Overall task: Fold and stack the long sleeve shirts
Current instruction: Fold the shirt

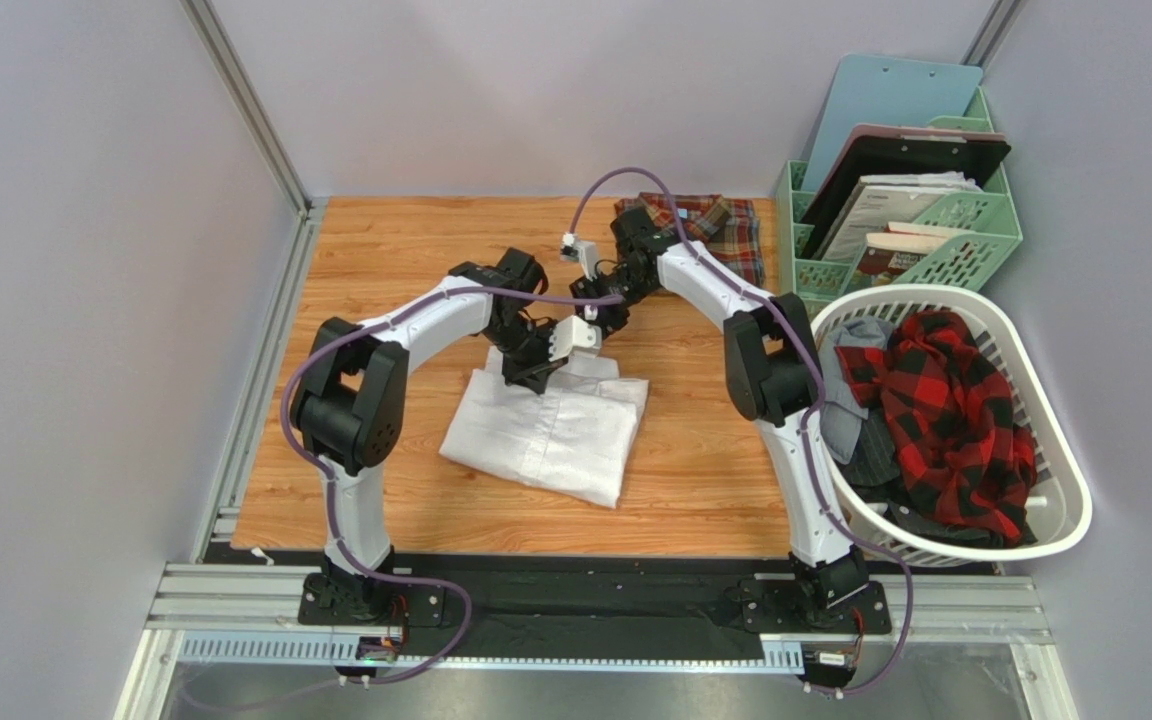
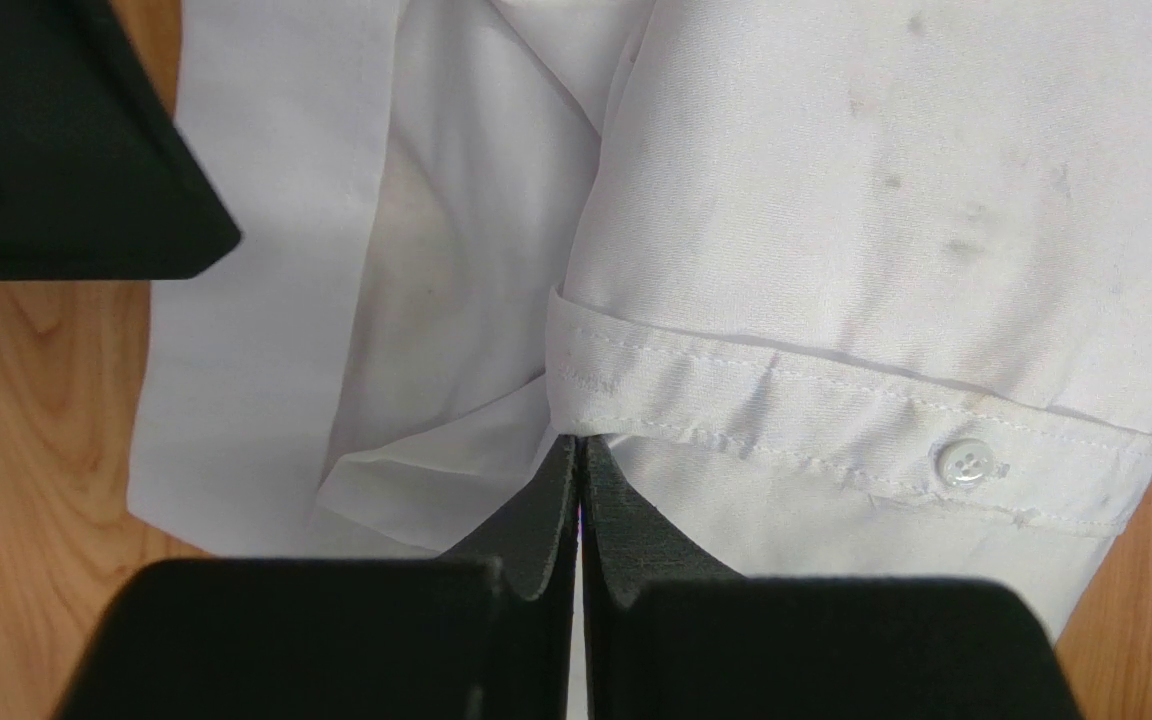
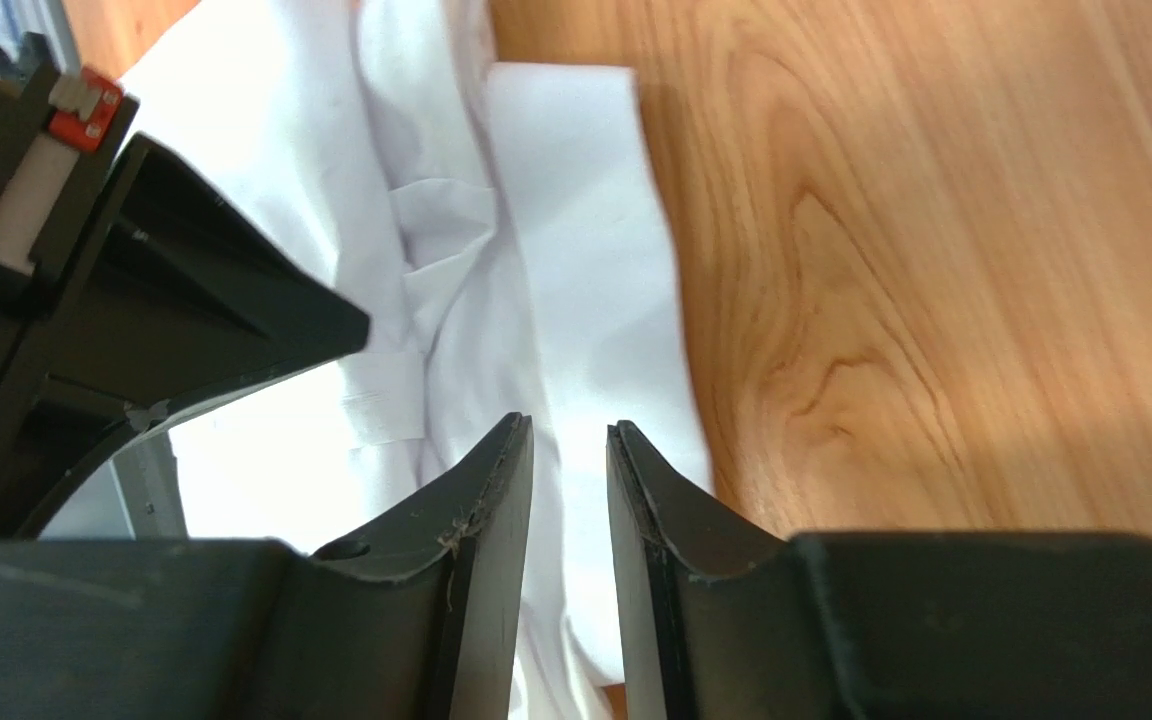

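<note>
The white shirt (image 1: 549, 428) lies partly folded on the table's middle, its button placket running down the middle of its body. My left gripper (image 1: 542, 363) is at the shirt's far edge. Its jaws (image 2: 579, 444) are shut, and the tips pinch the folded edge at the end of the button placket. My right gripper (image 1: 593, 311) hovers just beyond it, over the shirt's far edge (image 3: 567, 345). In the right wrist view its jaws (image 3: 567, 429) stand narrowly open and empty. The plaid shirt (image 1: 710, 228) lies folded at the back of the table.
A white laundry basket (image 1: 1056, 450) holding a red-black checked garment stands at the right. A green rack (image 1: 988, 225) with clipboards and papers stands at the back right. Grey walls enclose the wooden table (image 1: 387, 255).
</note>
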Available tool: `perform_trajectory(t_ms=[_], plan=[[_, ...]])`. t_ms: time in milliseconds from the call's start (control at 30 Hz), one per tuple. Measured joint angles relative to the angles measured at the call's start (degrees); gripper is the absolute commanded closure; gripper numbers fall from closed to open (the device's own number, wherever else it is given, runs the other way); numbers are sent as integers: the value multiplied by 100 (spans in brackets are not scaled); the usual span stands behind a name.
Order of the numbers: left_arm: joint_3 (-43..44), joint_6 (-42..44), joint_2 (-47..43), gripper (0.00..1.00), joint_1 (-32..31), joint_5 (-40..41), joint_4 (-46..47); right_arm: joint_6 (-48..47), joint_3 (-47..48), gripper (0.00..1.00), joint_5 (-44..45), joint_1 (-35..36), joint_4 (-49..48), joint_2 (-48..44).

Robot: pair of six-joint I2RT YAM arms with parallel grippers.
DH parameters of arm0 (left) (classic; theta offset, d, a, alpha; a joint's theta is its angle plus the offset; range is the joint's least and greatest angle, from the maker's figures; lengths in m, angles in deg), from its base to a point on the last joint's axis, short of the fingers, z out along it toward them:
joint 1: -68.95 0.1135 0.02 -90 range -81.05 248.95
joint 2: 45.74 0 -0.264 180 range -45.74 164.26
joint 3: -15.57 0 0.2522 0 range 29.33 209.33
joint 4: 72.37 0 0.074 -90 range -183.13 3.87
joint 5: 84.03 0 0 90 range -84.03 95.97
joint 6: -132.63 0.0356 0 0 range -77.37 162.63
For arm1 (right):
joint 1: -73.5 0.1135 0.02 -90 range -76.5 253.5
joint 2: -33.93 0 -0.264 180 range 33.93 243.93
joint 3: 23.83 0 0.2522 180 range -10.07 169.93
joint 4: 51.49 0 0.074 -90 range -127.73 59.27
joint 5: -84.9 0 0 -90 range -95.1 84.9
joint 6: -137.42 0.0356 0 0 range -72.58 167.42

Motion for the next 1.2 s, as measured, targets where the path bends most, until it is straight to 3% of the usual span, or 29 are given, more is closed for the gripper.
perform_trajectory(t_ms=[267,633,833,967,1200], plan=[[-693,-24,-83,100,-79,13,-129,-136,-140,74,229,286,74,11],[-1720,-96,-1029,100,-127,7,-393,-177,-761,76,-188,822,219,72],[-1757,-116,-1075,100,-155,11,-382,-131,-673,78,-223,809,326,68],[-1755,-151,-1075,100,-157,11,-367,22,-481,89,-345,802,337,68],[-1749,-157,-1075,100,-157,13,-363,192,-531,95,-472,839,352,149]])
